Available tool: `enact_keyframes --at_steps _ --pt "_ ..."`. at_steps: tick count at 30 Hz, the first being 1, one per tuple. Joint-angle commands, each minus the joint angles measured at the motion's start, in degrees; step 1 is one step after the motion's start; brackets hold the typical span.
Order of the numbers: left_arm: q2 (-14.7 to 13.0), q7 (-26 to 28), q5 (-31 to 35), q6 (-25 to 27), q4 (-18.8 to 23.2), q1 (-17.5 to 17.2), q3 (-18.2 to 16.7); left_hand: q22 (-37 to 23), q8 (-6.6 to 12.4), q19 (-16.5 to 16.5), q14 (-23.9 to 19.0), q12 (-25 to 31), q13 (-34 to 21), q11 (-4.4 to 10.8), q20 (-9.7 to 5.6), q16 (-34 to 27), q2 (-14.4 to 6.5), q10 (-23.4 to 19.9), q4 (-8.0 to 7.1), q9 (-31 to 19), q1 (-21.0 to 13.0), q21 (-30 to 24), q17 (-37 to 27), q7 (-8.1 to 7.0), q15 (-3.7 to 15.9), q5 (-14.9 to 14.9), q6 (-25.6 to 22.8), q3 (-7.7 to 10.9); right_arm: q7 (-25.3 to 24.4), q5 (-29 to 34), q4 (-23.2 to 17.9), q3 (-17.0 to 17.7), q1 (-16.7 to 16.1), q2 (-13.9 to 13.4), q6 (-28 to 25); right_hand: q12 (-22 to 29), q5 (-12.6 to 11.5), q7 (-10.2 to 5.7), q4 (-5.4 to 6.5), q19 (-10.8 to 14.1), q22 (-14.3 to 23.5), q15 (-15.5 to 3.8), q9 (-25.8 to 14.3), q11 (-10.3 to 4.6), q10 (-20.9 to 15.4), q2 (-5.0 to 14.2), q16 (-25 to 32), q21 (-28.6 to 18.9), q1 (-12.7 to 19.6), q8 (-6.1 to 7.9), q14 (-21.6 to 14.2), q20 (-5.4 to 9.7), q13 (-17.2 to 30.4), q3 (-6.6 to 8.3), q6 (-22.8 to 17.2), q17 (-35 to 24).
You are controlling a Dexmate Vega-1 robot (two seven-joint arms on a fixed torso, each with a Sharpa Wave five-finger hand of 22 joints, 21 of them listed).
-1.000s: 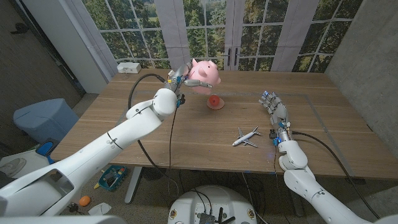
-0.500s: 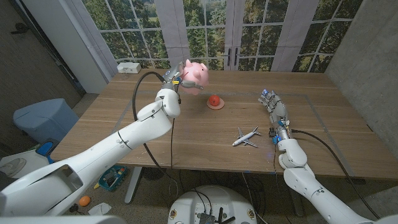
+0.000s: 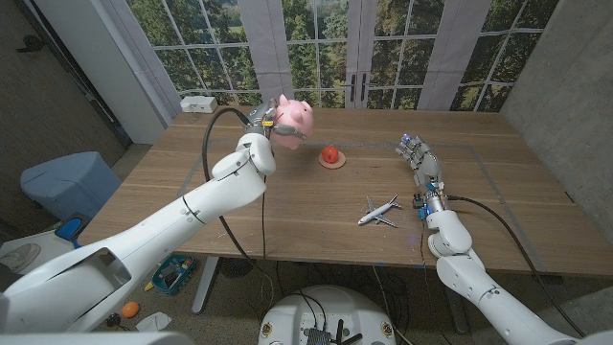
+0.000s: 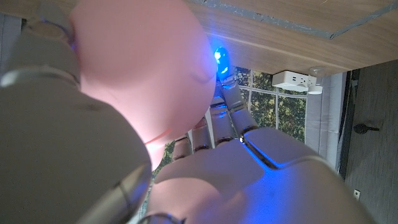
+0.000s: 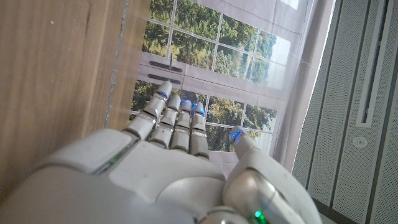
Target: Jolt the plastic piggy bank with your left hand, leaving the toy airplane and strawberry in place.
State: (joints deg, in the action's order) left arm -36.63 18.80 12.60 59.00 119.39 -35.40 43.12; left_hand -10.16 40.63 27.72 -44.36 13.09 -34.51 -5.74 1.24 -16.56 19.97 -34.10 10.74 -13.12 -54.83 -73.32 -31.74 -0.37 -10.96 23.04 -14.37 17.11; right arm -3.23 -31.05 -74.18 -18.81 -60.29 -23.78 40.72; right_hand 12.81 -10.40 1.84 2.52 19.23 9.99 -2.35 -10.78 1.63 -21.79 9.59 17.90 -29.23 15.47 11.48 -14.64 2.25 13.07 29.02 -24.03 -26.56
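toy airplane (image 3: 380,210): white, lying on the table (image 3: 192,206) near its front edge, long axis slanting, nose toward the near left.
right hand (image 3: 420,163): just beyond the airplane, empty, fingers stretched out and slightly apart.
strawberry (image 3: 329,153): red, on a small disc mid-table, right of the pig.
plastic piggy bank (image 3: 292,118): pink, glossy, rounded; lifted above the table's far left part; long axis roughly crosswise, snout end toward the right.
left hand (image 3: 266,120): gripping the pig from its left side, fingers (image 4: 231,106) wrapped round the body.
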Motion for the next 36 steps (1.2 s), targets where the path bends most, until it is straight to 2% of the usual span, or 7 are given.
enact_keyframes --at_steps 1,11,19,23,29,30,36 --pt "-2.43 -7.76 -6.01 8.48 1.34 5.71 1.66 -0.11 1.05 -3.21 -23.87 -0.10 -4.48 16.59 -9.08 -0.47 -19.67 -30.15 -0.81 -3.68 -19.94 -0.32 -0.25 -3.72 24.80 0.36 -33.35 8.21 -1.06 1.64 -1.53 -0.62 -0.21 -0.35 -1.01 -0.17 0.15 0.11 -0.36 0.15 0.20 -0.41 -0.23 0.23 0.00 0.88 0.35 0.09 -0.56 -0.06 0.57 0.56 0.07 0.05 -0.01 -0.14" --pt "-5.66 -13.61 -11.47 14.90 2.46 13.15 7.62 -0.08 0.91 -3.35 -23.66 -0.29 -4.39 16.54 -9.06 -0.24 -19.68 -29.99 -0.80 -3.68 -19.98 -0.33 -0.18 -3.60 24.81 0.35 -33.27 8.25 -1.03 1.82 -1.82 -0.78 -0.26 -0.60 -1.11 -0.19 0.15 0.06 -0.41 0.17 0.20 -0.30 -0.22 0.18 0.05 0.89 0.36 0.20 -0.52 -0.11 0.56 0.59 0.06 0.07 0.12 -0.13" --pt "-6.59 -17.03 -16.59 20.74 2.01 20.11 13.52 -0.06 0.72 -3.50 -23.56 -0.44 -4.33 16.53 -9.03 -0.15 -19.72 -29.80 -0.81 -3.69 -20.01 -0.32 -0.24 -3.52 24.81 0.34 -32.98 8.29 -0.82 1.71 -2.04 -0.79 -0.46 -0.81 -1.07 -0.19 0.15 0.07 -0.43 0.18 0.20 -0.23 -0.22 0.09 0.05 0.89 0.33 0.28 -0.51 -0.10 0.61 0.56 0.06 0.08 0.11 -0.12" --pt "-7.88 -18.16 -20.33 20.99 1.37 24.41 17.53 -0.06 0.64 -3.57 -23.49 -0.55 -4.28 16.50 -9.03 -0.09 -19.76 -29.64 -0.84 -3.63 -20.01 -0.32 -0.24 -3.53 24.81 0.33 -32.98 8.31 -0.90 1.66 -2.21 -0.76 -0.62 -0.84 -1.09 -0.21 0.16 0.07 -0.46 0.19 0.20 -0.30 -0.22 0.13 0.09 0.85 0.34 0.32 -0.50 -0.10 0.58 0.56 0.06 0.07 0.10 -0.10" --pt "-9.12 -11.70 -33.78 20.99 -0.85 33.29 25.81 -0.06 0.25 -3.70 -23.24 -0.85 -4.08 16.49 -9.04 0.13 -19.82 -29.21 -0.85 -3.48 -20.03 -0.32 -0.16 -3.58 24.82 0.27 -32.41 8.33 -0.84 1.56 -2.12 -0.74 -0.77 -0.84 -0.99 -0.18 0.16 0.07 -0.47 0.18 0.21 -0.31 -0.22 0.19 0.02 0.85 0.32 0.40 -0.51 -0.10 0.63 0.56 0.06 0.06 0.11 -0.09" --pt "-9.14 -12.68 -34.58 20.99 -1.44 35.38 27.99 -0.06 0.20 -3.73 -23.11 -0.86 -4.07 16.51 -9.05 0.27 -19.85 -29.18 -0.85 -3.45 -20.04 -0.33 -0.04 -3.60 24.82 0.26 -32.40 8.34 -0.90 1.46 -2.12 -0.70 -0.81 -0.74 -0.92 -0.19 0.16 0.08 -0.47 0.21 0.21 -0.36 -0.22 0.21 0.03 0.84 0.30 0.39 -0.51 -0.10 0.65 0.56 0.06 0.06 0.11 -0.09" --pt "-8.24 -6.55 -42.97 20.99 -3.89 41.28 34.33 -0.06 -0.01 -3.87 -22.83 -1.09 -3.89 16.55 -9.06 0.51 -19.85 -28.84 -0.81 -3.31 -20.10 -0.33 0.09 -3.54 24.84 0.14 -32.26 8.31 -1.10 1.57 -2.19 -0.61 -1.04 -0.75 -0.79 -0.20 0.16 0.03 -0.47 0.24 0.21 -0.24 -0.22 0.21 0.06 0.85 0.33 0.46 -0.52 -0.11 0.58 0.58 0.05 0.06 0.14 -0.08"
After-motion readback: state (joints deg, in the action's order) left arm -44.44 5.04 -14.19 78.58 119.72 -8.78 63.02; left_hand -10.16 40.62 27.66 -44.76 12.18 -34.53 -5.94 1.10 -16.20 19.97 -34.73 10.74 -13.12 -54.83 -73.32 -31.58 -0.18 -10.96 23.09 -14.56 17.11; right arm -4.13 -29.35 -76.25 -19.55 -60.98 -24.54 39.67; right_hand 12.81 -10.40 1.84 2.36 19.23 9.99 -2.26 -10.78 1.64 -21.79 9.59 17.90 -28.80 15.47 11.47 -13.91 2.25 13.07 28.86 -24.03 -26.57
